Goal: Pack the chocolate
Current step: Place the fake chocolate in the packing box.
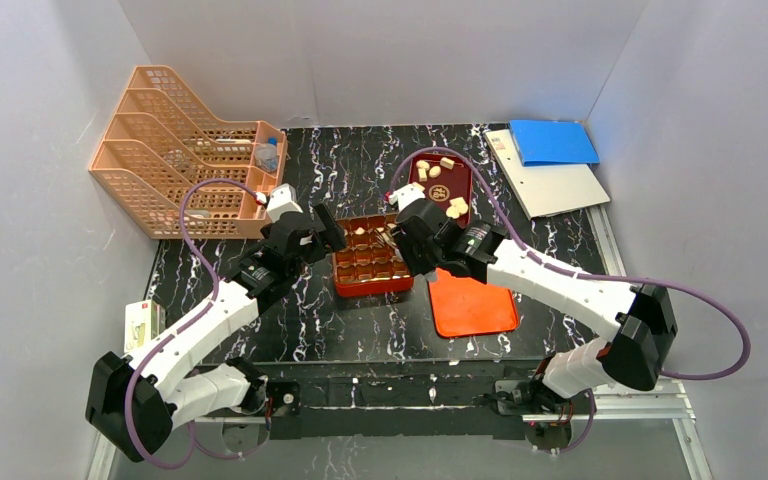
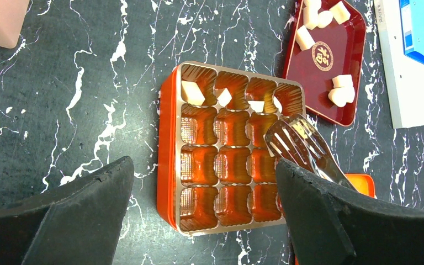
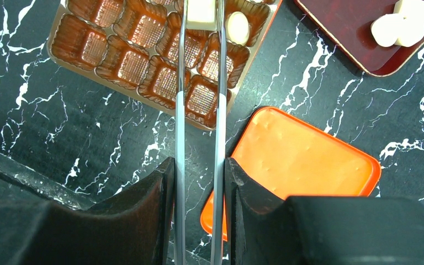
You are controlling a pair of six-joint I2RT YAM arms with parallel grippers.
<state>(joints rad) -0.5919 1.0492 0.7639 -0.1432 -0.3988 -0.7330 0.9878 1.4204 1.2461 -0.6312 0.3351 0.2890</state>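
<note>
An orange-red compartmented box lies mid-table, and chocolate fills its far row. More chocolate pieces rest in the dark red tray behind it. My right gripper is shut on metal tongs, whose tips reach over the box's far right cells. A pale square piece shows between the tong blades; whether it is pinched or lying in a cell I cannot tell. An oval piece sits in the cell beside it. My left gripper hangs open by the box's left edge, holding nothing.
The orange lid lies flat to the right of the box. A peach file organiser stands at the back left. A blue folder on white papers lies back right. A small carton sits at the left edge.
</note>
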